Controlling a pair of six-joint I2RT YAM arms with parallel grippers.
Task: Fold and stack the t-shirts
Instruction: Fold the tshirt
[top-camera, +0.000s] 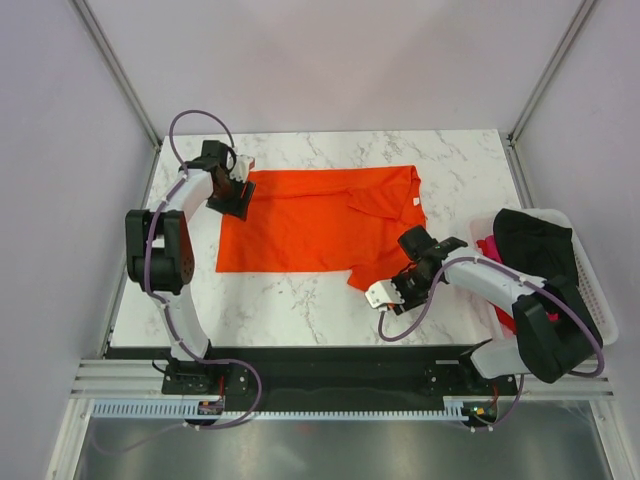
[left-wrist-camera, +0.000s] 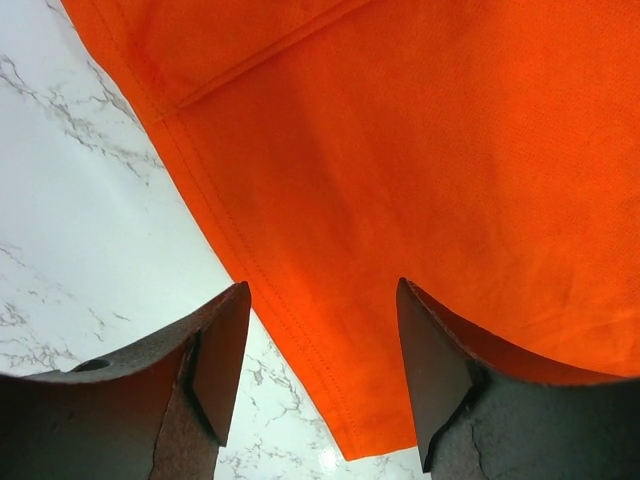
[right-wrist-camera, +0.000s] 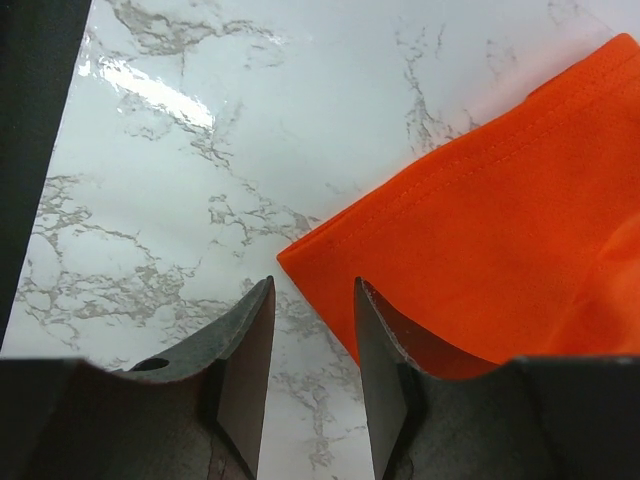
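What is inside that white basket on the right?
A black t-shirt is heaped on top, with a bit of pink cloth peeking out at the edge of the basket. Anything beneath them is covered.

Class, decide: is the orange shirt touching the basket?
Apart. The top view shows bare table between the orange shirt and the basket.

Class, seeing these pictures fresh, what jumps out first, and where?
The bright orange-red t-shirt spread across the middle of the marble table grabs the eye. The left claw is open over its far-left corner, the right claw open beside its near-right corner. A black t-shirt lies heaped in the white basket at right.
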